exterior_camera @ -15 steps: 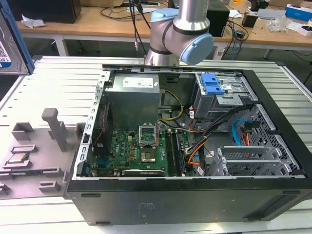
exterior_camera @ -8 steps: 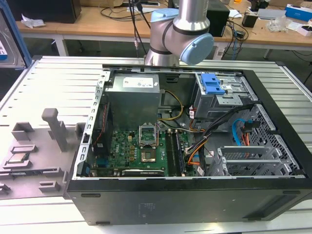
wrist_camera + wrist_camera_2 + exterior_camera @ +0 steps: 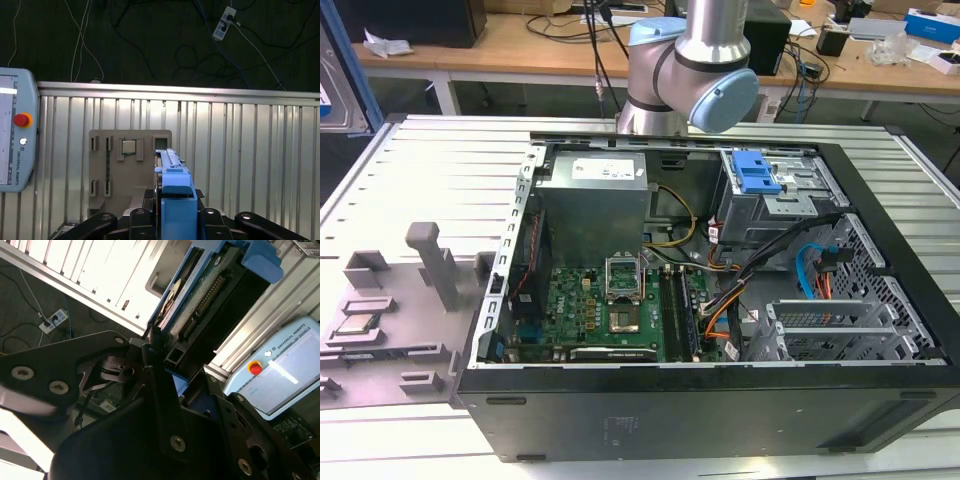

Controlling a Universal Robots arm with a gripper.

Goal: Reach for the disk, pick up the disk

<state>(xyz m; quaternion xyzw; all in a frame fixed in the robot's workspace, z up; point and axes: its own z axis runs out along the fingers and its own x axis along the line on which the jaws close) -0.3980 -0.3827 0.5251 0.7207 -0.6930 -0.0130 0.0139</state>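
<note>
Black claw (image 3: pixel 173 201) parts sit closest in both wrist views, and beyond them is a ribbed silver table (image 3: pixel 250 150) that carries everything. Past its edge lies a dark floor with loose cables and a white power strip (image 3: pixel 223 22). In the exterior view, wooden benches (image 3: pixel 520 45) cluttered with gear run along the back of the room, and the arm (image 3: pixel 690 70) rises behind the table. An open black computer case (image 3: pixel 720 420) lies on its side on the table, showing a green circuit board (image 3: pixel 610 305), a grey power supply box (image 3: pixel 595 200), bundles of wire and a blue latch (image 3: pixel 758 172) on the drive cage. To the exterior view's left of the case stands a grey holder (image 3: pixel 430 265) with a small square chip (image 3: pixel 355 322) resting in it; the first wrist view shows that holder and chip behind the claw. A control tablet (image 3: pixel 12 135) with a red button lies on the table near the holder. The disk (image 3: pixel 172 175) is up in the claw, not in the case. It is seen edge-on, its blue frame sticking out between the two black fingers (image 3: pixel 149 193), which press against it from either side. The second wrist view shows the disk's (image 3: pixel 197 292) green underside and its row of connector pins, with the claw clamped on its near end.
</note>
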